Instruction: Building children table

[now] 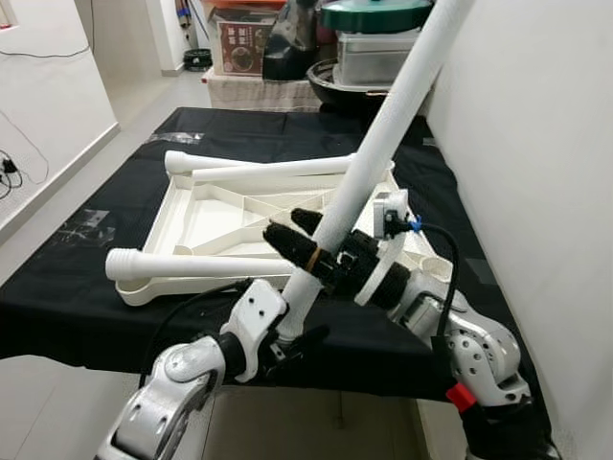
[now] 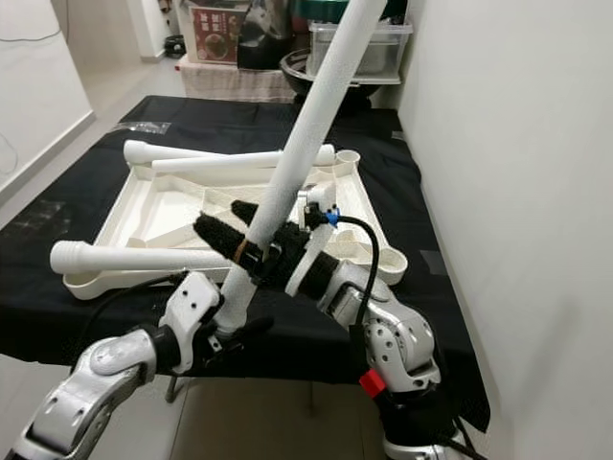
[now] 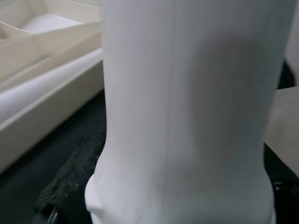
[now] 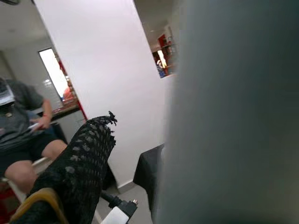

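Leg (image 1: 383,134): matt white plastic, smooth, with faint lengthwise mould lines visible in the left wrist view. Tabletop (image 1: 192,216): cream plastic, satin finish, ribbed underside. Cloth (image 1: 86,278): black fabric, matt, slightly creased. Right gripper (image 1: 302,240): fingers sleeved in black open-mesh knit with a frayed tip, rough texture; a yellow band circles one finger. Arms (image 1: 177,379): silver metallic shells, semi-gloss, with black joints. Wall (image 1: 536,144): white, matt, smooth.

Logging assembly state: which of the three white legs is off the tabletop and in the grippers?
The slanted leg, held by the right gripper and left gripper. The far leg and near leg lie flat on the tabletop.
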Controlling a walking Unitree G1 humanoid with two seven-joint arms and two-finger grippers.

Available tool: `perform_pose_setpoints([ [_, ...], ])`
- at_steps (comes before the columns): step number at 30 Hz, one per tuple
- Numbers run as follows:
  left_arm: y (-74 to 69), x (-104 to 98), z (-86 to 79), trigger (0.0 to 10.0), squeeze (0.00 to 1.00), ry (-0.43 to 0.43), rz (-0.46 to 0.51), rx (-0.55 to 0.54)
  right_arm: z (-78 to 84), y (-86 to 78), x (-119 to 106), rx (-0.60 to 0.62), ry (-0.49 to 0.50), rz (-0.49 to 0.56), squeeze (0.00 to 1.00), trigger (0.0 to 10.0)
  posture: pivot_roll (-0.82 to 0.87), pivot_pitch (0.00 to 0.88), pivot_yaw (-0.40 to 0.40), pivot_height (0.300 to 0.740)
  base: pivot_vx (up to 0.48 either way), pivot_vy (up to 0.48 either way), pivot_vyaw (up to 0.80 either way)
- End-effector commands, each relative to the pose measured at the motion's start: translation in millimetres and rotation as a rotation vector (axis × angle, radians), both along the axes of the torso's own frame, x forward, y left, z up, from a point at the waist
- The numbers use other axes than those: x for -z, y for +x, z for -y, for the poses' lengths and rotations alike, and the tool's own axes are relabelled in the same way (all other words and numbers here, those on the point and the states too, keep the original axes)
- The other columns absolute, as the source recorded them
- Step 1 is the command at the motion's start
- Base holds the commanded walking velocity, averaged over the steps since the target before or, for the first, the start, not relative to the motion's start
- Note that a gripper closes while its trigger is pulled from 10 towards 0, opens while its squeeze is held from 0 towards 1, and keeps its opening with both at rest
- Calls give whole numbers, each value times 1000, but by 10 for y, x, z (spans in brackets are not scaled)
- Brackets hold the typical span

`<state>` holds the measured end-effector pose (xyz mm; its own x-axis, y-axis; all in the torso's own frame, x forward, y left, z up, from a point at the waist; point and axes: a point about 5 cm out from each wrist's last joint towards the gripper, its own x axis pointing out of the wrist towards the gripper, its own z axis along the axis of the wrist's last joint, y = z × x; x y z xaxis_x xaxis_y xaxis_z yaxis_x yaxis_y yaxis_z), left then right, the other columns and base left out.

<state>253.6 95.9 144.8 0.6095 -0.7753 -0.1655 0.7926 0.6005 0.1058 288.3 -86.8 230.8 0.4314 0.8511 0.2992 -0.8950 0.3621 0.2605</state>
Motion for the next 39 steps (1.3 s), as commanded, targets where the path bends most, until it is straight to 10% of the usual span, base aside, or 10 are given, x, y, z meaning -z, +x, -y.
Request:
perform_pose_setpoints([
  [1, -89, 11, 61, 10000, 0, -8, -31, 80, -41, -8, -5, -41, 15, 8, 0, 10000, 71, 48, -8, 740, 0, 0, 0],
  [33, -371, 97, -113, 10000, 0, -27, -234, 238, -48, -187, 83, -330, -14, 12, 0, 10000, 63, 38, -4, 740, 0, 0, 0],
  [34, -372, 105, -107, 10000, 0, -23, -236, 244, -51, -176, 80, -319, -1, 3, 0, 0, 61, 37, -2, 740, 0, 0, 0],
  [39, -379, 117, -109, 10000, 0, -19, -242, 249, -55, -194, 79, -332, 13, -2, 0, 0, 59, 32, -1, 740, 0, 0, 0],
])
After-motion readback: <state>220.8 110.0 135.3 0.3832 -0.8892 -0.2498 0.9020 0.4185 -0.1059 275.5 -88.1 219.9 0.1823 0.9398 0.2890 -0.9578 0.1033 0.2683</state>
